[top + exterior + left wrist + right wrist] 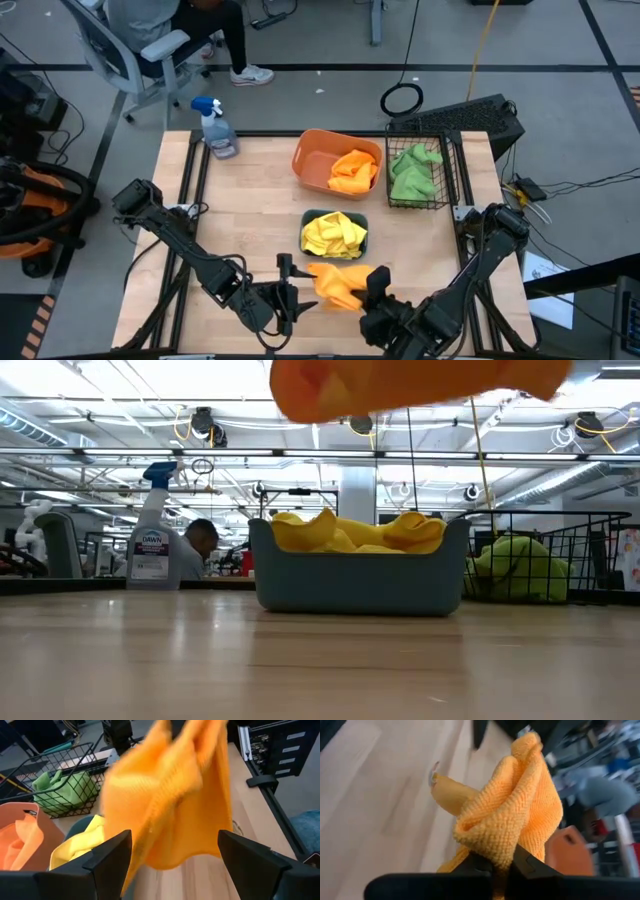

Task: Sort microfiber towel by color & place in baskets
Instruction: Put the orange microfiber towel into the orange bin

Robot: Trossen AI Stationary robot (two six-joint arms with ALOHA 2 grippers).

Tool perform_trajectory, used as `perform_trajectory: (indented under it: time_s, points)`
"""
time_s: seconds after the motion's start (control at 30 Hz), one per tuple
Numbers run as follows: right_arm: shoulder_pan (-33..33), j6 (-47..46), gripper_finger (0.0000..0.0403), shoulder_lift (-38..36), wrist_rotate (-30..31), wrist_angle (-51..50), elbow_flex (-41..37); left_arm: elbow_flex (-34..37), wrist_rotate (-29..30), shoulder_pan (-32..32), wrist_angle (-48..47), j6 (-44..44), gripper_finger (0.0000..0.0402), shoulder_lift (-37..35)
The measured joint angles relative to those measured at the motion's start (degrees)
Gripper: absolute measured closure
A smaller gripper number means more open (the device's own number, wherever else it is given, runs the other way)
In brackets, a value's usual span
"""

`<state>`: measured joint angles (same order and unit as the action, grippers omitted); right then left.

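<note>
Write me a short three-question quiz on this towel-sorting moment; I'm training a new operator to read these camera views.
1. True or false: the right gripper is shut on the orange towel.
2. Which container holds the yellow towels? A) orange tub B) teal tray C) wire basket
3. Fill in: the left gripper stands ____ with the held towel hanging in front of it.

Key:
1. True; the wrist view shows its fingers pinching the cloth, lifted off the table.
2. B.
3. Open; it holds nothing.
</note>
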<state>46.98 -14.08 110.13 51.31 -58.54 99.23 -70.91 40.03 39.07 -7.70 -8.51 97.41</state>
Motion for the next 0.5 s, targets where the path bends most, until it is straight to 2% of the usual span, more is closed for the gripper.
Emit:
perform_trajectory:
  time_s: [0.27,0.5]
  points:
    - [0.0,5.46,0.0399,-0.07,9.59,-0.09,2.76,0.0,0.0,0.0,4.96,3.09,0.0102,0.0]
    - [-0.11,7.31,0.0399,-0.07,19.64,1.24,2.76,0.0,0.03,-0.43,14.76,9.77,0.0102,2.3]
